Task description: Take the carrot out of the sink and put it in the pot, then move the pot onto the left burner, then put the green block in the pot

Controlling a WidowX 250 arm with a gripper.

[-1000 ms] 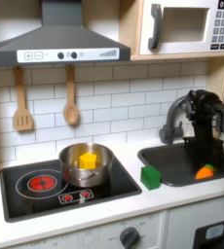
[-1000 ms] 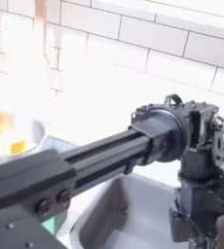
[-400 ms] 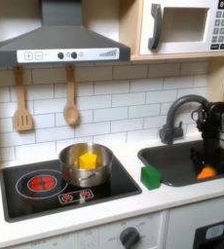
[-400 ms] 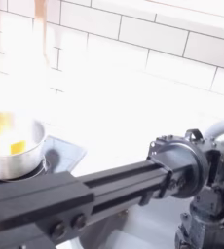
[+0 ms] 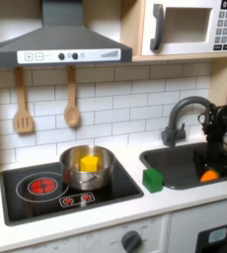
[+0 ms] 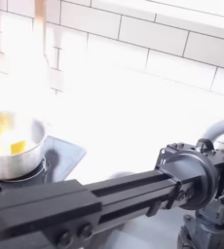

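At the right end of the sink [image 5: 185, 166] in the first exterior view, one carrot [image 5: 208, 175] lies low in the basin near the front wall; its long axis and the way its tip points cannot be told at this size. One dark arm [image 5: 220, 126] reaches down over the sink just above the carrot, beside the arched faucet [image 5: 185, 111]; the gripper itself is lost against the dark basin, so whether its fingers are spread or pressed together cannot be told. One green block [image 5: 152, 180] sits on the white worktop [image 5: 175, 203] between the stovetop [image 5: 71, 188] and the sink, just beside the sink's left rim. One steel pot [image 5: 87, 168] stands on the burner at the first exterior view's right, and one yellow block [image 5: 88, 161] lies inside it. One left burner [image 5: 40, 184] shows its red rings uncovered. Two wooden utensils [image 5: 23, 104] hang on the tiled wall under the hood [image 5: 58, 42], and one microwave [image 5: 192, 25] sits at upper right. The second exterior view shows the arm [image 6: 114, 195] running across the foreground, with the pot [image 6: 12, 146] at the second exterior view's left.
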